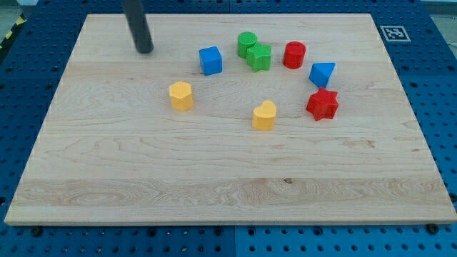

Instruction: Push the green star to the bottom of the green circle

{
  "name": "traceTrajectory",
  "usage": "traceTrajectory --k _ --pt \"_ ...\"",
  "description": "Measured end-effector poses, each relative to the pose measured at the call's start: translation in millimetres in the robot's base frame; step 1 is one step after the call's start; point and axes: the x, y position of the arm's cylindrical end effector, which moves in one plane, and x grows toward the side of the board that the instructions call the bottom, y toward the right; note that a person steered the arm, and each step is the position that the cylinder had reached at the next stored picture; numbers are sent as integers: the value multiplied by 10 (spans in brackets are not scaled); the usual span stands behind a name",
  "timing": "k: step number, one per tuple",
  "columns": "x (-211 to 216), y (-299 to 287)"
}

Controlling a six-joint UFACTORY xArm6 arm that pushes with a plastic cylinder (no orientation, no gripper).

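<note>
wooden board [143,178] first: my tip [145,51], a bare rod with no jaws, sits well left of the green star [260,56] touching the green circle [247,43]'s lower right, so i judge the approach pending.

Pale wooden board [143,164] with visible grain and a smooth matt finish, bearing matt plastic-looking blocks such as the green star [260,56] and green circle [247,43]; dark rod with faintly glossy tip [145,50].
</note>
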Motion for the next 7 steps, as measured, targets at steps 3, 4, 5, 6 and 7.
traceTrajectory --k 3,4,5,6,7 --pt "-450 2436" --pt "-323 2448" --pt "-35 2448" --pt "157 2439" --pt "268 2409"
